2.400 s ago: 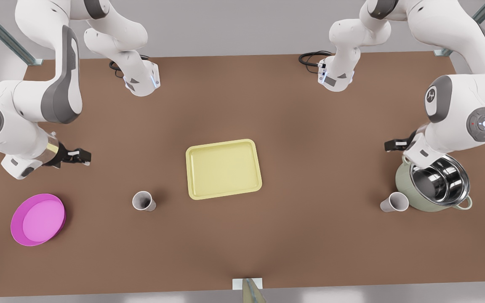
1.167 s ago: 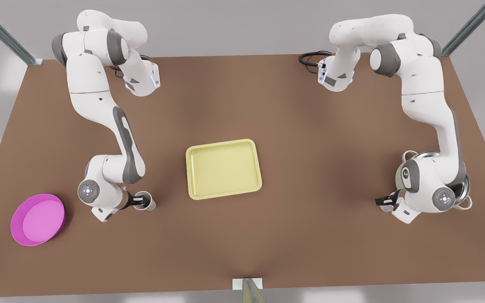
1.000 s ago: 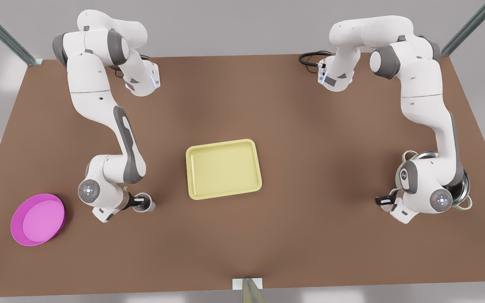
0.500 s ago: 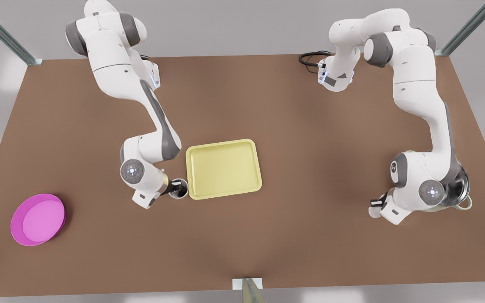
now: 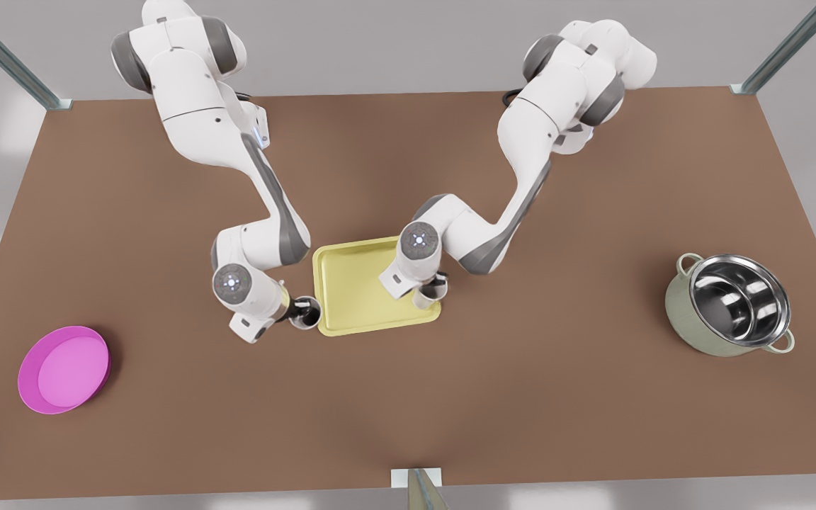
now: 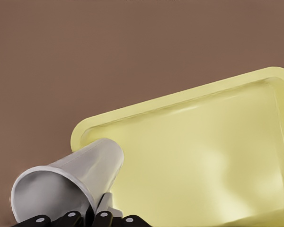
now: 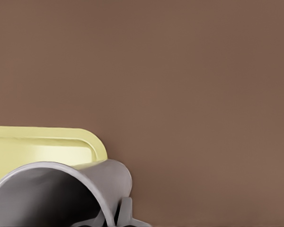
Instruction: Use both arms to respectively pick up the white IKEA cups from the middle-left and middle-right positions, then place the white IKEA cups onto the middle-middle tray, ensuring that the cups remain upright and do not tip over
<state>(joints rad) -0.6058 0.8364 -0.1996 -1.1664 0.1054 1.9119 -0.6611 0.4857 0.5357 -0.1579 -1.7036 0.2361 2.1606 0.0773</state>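
Both arms are carrying. The left pincer [image 5: 299, 312] grips one small white cup [image 5: 306, 312] just beside the pale yellow tray [image 5: 358, 283]. The right pincer [image 5: 431, 290] grips the other white cup [image 5: 428, 296] over the tray's corner. Next, lower both cups gently and keep them straight.

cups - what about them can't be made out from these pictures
- Left cup, front view: the left gripper hides part of its rim; whether it clears the table cannot be told.
- Left cup, left wrist view: the gripper's fingers hide the lower side of its mouth.
- Right cup, front view: the right gripper hides a small part of it, and contact with the tray is unclear.
- Right cup, right wrist view: cut off by the edge.
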